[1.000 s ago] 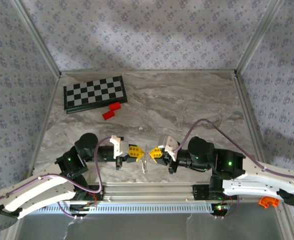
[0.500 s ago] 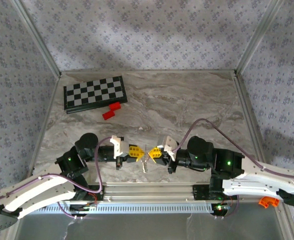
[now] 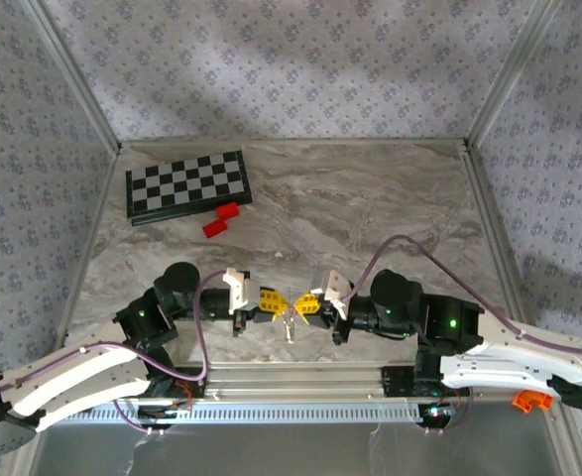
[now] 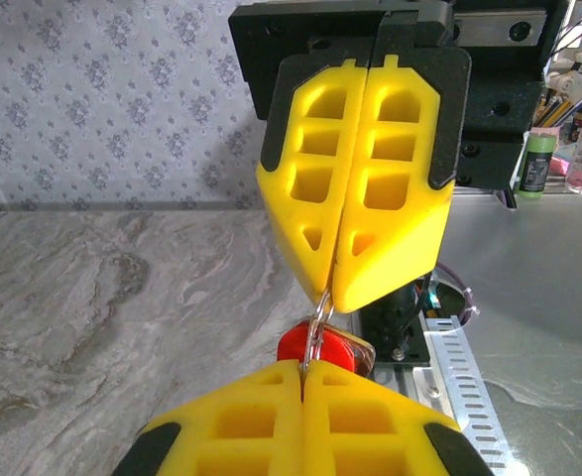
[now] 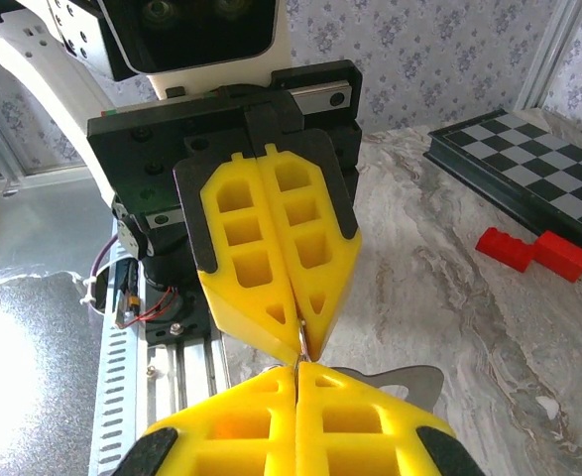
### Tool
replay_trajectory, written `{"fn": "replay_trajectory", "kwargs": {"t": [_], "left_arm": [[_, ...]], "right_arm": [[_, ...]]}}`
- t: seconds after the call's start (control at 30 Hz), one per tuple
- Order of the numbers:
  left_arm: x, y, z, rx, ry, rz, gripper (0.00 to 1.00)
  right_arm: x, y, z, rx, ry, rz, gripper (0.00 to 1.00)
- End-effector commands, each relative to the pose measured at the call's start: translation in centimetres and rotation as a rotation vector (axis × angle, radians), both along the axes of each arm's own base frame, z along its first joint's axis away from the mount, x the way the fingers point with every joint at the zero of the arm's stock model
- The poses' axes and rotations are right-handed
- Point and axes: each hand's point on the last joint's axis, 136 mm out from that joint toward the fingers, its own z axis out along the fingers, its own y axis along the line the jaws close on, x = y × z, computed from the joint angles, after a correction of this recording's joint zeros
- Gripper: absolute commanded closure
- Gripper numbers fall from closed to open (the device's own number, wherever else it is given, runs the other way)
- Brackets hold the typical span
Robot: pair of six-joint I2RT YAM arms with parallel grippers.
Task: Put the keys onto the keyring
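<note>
Both grippers meet tip to tip high over the table's near middle. Between them is the keyring (image 3: pixel 289 311), a thin silvery loop. My left gripper (image 3: pixel 278 300) is shut on one side of it and my right gripper (image 3: pixel 301 302) is shut on the other. In the left wrist view the keyring (image 4: pixel 319 322) runs from my left gripper (image 4: pixel 302 367) up into the right gripper's yellow fingertips (image 4: pixel 370 268). A red key head (image 4: pixel 335 349) hangs behind it. In the right wrist view the keyring (image 5: pixel 299 344) sits above my right gripper (image 5: pixel 296 369), with a silver key (image 5: pixel 409 381) beside it.
A black-and-white chessboard (image 3: pixel 186 185) lies at the back left, with two red blocks (image 3: pixel 221 220) in front of it. The same chessboard (image 5: pixel 538 169) and red blocks (image 5: pixel 533 250) appear at the right wrist view's right side. A metal rail (image 3: pixel 300 377) runs along the table's near edge.
My left arm has shifted slightly to the right, narrowing the gap between the two grippers. The hanging keys moved a little with it. Both grippers stay shut.
</note>
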Motion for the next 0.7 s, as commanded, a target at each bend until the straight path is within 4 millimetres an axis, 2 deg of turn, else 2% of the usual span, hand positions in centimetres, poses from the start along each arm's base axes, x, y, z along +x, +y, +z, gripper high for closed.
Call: {"fn": "replay_trajectory", "kwargs": {"t": [0.0,0.67], "left_arm": [[-0.1,-0.1,2.3,-0.047,-0.049,-0.007,1.0],[-0.1,-0.4,2.9,-0.073,-0.036,-0.014,1.0]], "right_arm": [[-0.5,0.3,0.9,0.042,-0.02,0.036,1.0],[-0.7,-1.0,-0.1,0.005,-0.054,0.037,1.0]]}}
